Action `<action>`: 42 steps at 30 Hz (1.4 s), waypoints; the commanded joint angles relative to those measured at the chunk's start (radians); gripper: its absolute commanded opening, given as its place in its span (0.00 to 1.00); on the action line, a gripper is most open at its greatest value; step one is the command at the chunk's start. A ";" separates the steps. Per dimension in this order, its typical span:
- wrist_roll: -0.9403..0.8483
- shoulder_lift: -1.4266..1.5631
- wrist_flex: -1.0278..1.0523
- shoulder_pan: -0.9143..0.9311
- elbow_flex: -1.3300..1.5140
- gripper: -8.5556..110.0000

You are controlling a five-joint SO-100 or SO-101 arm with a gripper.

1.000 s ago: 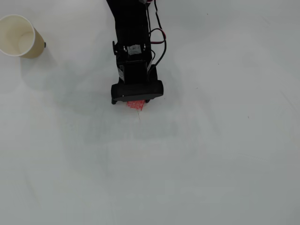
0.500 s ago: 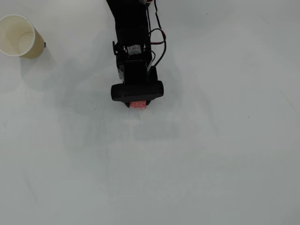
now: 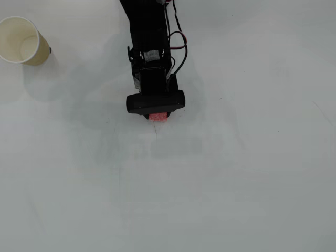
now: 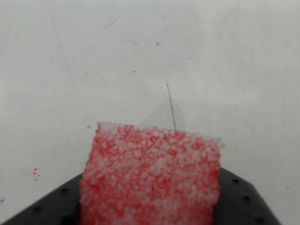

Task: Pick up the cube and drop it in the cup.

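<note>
Gripping the cube (image 4: 150,176) in my gripper (image 3: 157,116), I am hovering over the table (image 3: 236,173), the cup (image 3: 21,40) sitting well off at ten o'clock.

cube (image 3: 158,116) squared up and tucked further under the arm (image 3: 152,63)

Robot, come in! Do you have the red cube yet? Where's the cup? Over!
Gripper shut on the cube, per wrist view. Cup upright at far upper left in overhead view, mouth open. Table between them bare, nothing blocking.
</note>
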 commanded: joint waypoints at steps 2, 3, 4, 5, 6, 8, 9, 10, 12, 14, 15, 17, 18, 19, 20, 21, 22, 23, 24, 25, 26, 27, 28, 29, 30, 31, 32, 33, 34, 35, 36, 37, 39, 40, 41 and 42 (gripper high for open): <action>0.011 0.172 -0.041 0.028 -0.011 0.11; 0.011 0.201 -0.041 0.037 -0.008 0.11; 0.011 0.232 -0.041 0.046 0.002 0.11; 0.009 0.267 -0.041 0.055 0.012 0.11; 0.006 0.301 -0.041 0.064 0.025 0.11; 0.005 0.373 -0.038 0.084 0.055 0.11; 0.005 0.410 -0.032 0.092 0.072 0.11; 0.003 0.443 -0.032 0.101 0.091 0.11; 0.003 0.515 -0.031 0.118 0.127 0.11; 0.002 0.584 -0.031 0.132 0.163 0.11; 0.002 0.621 -0.029 0.138 0.183 0.11; 0.000 0.693 -0.028 0.149 0.215 0.11; 0.000 0.729 -0.023 0.155 0.225 0.11; -0.002 0.764 -0.020 0.163 0.238 0.11; -0.002 0.798 -0.020 0.172 0.250 0.11; -0.002 0.827 -0.020 0.181 0.259 0.11; -0.002 0.854 -0.017 0.192 0.268 0.11; -0.002 0.881 -0.014 0.204 0.276 0.11; -0.002 0.904 -0.011 0.219 0.284 0.11; -0.003 0.922 -0.009 0.236 0.288 0.11; -0.003 0.940 -0.005 0.253 0.290 0.11; -0.003 0.956 0.003 0.273 0.291 0.11; -0.003 0.973 0.008 0.291 0.291 0.11; -0.003 0.988 0.014 0.310 0.291 0.11; -0.003 1.003 0.023 0.325 0.291 0.11; -0.003 1.020 0.034 0.342 0.291 0.11; -0.003 1.035 0.041 0.360 0.291 0.11; -0.003 1.048 0.049 0.379 0.291 0.11; -0.003 1.060 0.058 0.399 0.291 0.11; -0.003 1.071 0.066 0.417 0.291 0.11; -0.003 1.081 0.072 0.440 0.291 0.11; -0.003 1.091 0.081 0.465 0.291 0.11; -0.005 1.112 0.100 0.517 0.291 0.11; -0.006 1.123 0.106 0.545 0.291 0.11; -0.006 1.135 0.109 0.571 0.291 0.11; -0.008 1.147 0.114 0.595 0.291 0.11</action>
